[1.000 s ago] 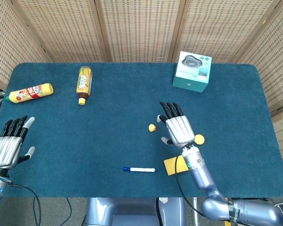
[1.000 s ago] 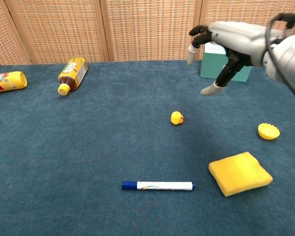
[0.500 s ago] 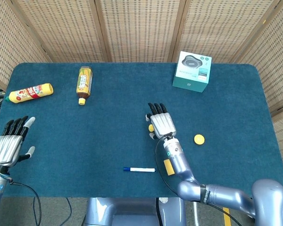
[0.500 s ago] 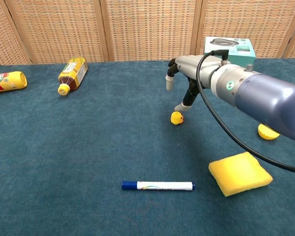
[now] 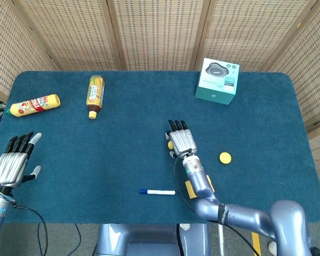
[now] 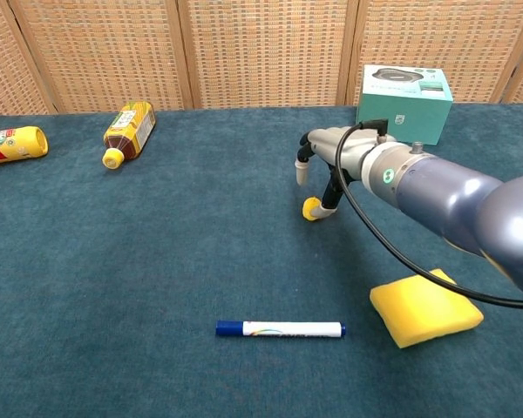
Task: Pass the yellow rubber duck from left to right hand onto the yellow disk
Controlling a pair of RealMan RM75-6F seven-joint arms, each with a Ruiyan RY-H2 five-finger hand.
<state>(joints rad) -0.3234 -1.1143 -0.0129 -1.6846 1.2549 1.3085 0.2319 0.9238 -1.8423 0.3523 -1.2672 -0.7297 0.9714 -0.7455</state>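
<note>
The yellow rubber duck (image 6: 312, 209) sits mid-table, with the right hand (image 6: 324, 155) low over it, one fingertip touching but nothing yet gripped. The left hand (image 5: 10, 165) waits spread and empty at the table's left edge. The duck looks tiny, light and squashy, likely to roll, so a gentle pinch across its body should suit.

Both views are evenly and brightly lit from above, with no strong directional source. The dark teal felt table covering (image 5: 128, 133) shows no glare, and shadows are soft and short, as beneath the blue-capped white marker pen (image 6: 280, 329) in the lower centre of the chest view. The glossy silver forearm (image 6: 436, 196) at the right of the chest view carries pale highlights. Focus is sharp throughout; the woven cane screens (image 5: 160, 32) along the top show crisp texture.
</note>
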